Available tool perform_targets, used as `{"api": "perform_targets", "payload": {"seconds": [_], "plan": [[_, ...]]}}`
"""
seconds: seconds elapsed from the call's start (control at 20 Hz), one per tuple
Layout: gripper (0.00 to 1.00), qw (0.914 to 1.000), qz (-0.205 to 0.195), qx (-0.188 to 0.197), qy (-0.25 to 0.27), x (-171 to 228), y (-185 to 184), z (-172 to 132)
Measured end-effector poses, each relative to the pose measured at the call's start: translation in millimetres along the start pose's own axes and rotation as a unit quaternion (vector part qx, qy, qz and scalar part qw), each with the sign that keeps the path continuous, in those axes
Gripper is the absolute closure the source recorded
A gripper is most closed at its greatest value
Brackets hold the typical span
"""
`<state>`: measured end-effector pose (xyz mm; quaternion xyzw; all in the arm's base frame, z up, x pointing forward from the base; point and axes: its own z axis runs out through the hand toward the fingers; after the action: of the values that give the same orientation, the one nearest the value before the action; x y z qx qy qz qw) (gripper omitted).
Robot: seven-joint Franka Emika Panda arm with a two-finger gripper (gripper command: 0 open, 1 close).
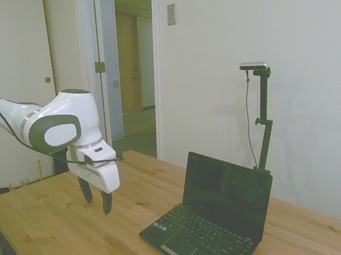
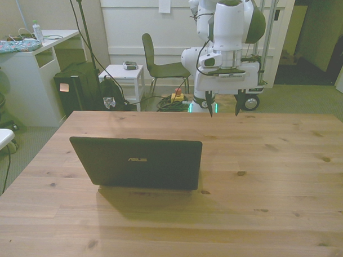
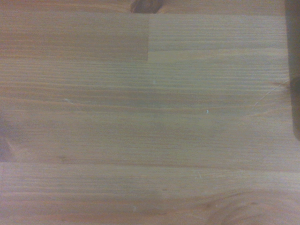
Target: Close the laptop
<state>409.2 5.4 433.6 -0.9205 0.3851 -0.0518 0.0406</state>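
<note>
black and open, the laptop (image 1: 209,221) sat on the wooden tabletop (image 1: 55,219), its lid upright and, in the front view, its silver logo facing us (image 2: 135,162). we saw the end effector (image 1: 98,198) hanging above bare wood, well apart from the laptop, fingers spread and gripping nothing (image 2: 223,108). the wrist view gave us only wood grain (image 3: 150,112).

I see soft, even room light with a greenish cast. The laptop (image 2: 137,162) drops a faint shadow on the desk (image 2: 271,183). My wrist view is blurred, darkening at one edge.
</note>
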Motion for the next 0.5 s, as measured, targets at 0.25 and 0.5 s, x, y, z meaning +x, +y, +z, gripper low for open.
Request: {"api": "perform_targets", "payload": {"seconds": [0.25, 0.5], "plan": [[0.0, 0.9994, 0.002, -0.013, 0.032, 16, 3, -13], [0.0, 0.996, 0.02, 0.002, 0.087, 65, 4, -64]]}}
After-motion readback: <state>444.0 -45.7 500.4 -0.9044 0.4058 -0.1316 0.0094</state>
